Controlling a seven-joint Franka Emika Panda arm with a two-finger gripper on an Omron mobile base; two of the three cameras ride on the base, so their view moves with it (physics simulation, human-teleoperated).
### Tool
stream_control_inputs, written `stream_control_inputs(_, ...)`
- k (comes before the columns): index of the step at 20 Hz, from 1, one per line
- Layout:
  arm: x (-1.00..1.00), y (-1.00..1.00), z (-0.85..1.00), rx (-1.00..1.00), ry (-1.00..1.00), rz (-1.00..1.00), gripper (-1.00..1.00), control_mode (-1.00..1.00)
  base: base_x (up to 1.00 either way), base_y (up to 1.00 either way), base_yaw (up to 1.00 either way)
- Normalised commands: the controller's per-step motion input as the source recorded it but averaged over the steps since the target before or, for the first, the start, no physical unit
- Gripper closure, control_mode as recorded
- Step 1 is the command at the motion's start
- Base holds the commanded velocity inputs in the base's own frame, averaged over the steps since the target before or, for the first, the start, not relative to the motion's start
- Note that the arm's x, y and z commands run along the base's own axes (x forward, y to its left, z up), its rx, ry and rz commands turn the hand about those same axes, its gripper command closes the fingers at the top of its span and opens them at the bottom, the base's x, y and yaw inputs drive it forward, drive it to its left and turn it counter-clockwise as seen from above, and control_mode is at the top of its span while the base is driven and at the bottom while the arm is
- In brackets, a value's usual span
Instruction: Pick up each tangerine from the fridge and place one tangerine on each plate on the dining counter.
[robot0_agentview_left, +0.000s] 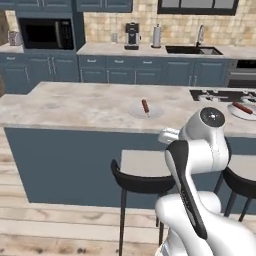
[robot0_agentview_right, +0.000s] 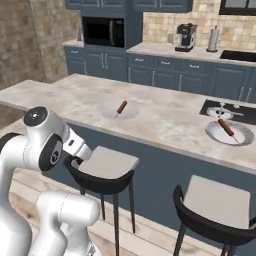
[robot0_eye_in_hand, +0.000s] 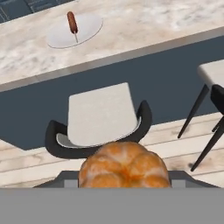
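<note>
In the hand view my gripper (robot0_eye_in_hand: 124, 180) is shut on a tangerine (robot0_eye_in_hand: 124, 166), a round orange fruit that swells up between the jaws at the bottom of the picture. It hangs above a stool, short of the dining counter (robot0_agentview_left: 75, 105) (robot0_eye_in_hand: 153, 26). On the counter stand two pale plates, and a reddish-brown sausage on a stick lies on each. The near plate (robot0_agentview_left: 145, 111) (robot0_agentview_right: 120, 112) (robot0_eye_in_hand: 74, 31) is straight ahead. The other plate (robot0_agentview_left: 243, 111) (robot0_agentview_right: 230, 132) is off to the right. The fridge is out of view.
Black stools with pale seats line the counter's front: one (robot0_agentview_left: 142, 165) (robot0_agentview_right: 107, 162) (robot0_eye_in_hand: 100, 113) below the hand, another (robot0_agentview_right: 217, 200) to the right. A cooktop (robot0_agentview_right: 227, 111) lies behind the right plate. Blue cabinets, a microwave and a sink run along the back wall.
</note>
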Motion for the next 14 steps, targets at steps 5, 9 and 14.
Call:
stream_control_inputs(5,0.00,0.00,0.00,0.00,0.00,0.00,1.00,1.00,0.45,0.31,-0.28)
stream_control_inputs(9,0.00,0.00,0.00,0.00,0.00,0.00,1.00,1.00,0.44,0.30,-0.26)
stream_control_inputs(14,0.00,0.00,0.00,0.00,0.00,0.00,1.00,1.00,0.37,0.25,-0.25)
